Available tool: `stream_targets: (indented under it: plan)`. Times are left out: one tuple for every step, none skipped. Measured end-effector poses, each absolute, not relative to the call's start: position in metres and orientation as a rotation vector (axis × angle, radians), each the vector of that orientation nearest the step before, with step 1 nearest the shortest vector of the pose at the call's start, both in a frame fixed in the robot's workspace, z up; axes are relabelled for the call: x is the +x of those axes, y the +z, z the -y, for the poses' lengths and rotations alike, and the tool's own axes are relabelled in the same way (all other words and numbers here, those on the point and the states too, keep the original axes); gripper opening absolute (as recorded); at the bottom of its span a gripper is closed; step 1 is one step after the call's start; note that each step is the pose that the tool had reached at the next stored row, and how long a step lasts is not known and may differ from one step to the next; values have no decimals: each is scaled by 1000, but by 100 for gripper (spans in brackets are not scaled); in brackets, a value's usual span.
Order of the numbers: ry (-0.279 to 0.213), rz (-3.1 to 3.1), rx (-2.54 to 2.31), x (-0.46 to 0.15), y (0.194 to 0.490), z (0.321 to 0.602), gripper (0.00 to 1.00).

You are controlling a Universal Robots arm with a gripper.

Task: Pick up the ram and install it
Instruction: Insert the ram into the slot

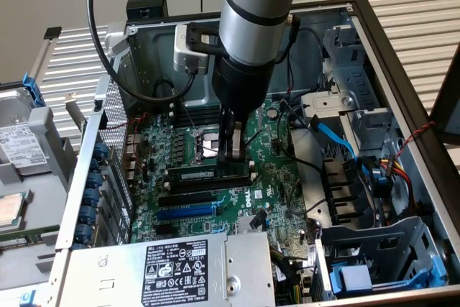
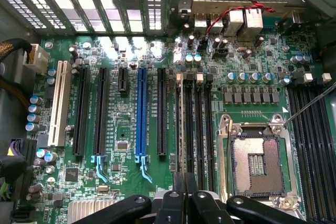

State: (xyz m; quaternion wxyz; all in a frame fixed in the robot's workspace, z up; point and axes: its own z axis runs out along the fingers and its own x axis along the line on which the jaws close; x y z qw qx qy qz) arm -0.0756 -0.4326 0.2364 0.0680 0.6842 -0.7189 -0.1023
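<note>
The ram (image 1: 205, 175), a long thin stick with a white label, stands on edge in a black memory slot of the green motherboard (image 1: 215, 210), beside the CPU socket (image 1: 205, 141). My gripper (image 1: 233, 157) comes straight down on the stick's end toward the exterior view's right, its fingers pressed together around the top edge. In the wrist view the ram (image 2: 181, 129) shows only as a thin edge running away from the gripper (image 2: 185, 195) along the slot nearest the blue expansion slot (image 2: 140, 114). Its seat in the slot is hidden.
Three empty black memory slots (image 2: 198, 129) lie between the ram and the bare CPU socket (image 2: 257, 163). More empty slots (image 2: 310, 140) lie beyond it. The power supply (image 1: 180, 267) fills the case front; drive cages (image 1: 374, 249) and loose cables (image 1: 338, 141) crowd the exterior view's right.
</note>
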Motion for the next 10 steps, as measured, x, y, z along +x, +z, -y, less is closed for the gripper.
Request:
stream_targets:
  plan:
    - [-308, 2165, 2062, -76, 236, 433, 12]
    - [-308, 2164, 2063, -76, 236, 432, 12]
    - [-308, 2163, 2063, -76, 236, 432, 12]
    - [-308, 2163, 2064, -76, 236, 432, 12]
    - [-308, 2162, 2064, -76, 236, 432, 12]
    - [-308, 2162, 2064, -76, 236, 432, 12]
    - [-308, 2162, 2065, -76, 236, 432, 12]
    - [-308, 2162, 2065, -76, 236, 432, 12]
    - [-308, 2161, 2065, -76, 236, 432, 12]
    - [-308, 2161, 2065, -76, 236, 432, 12]
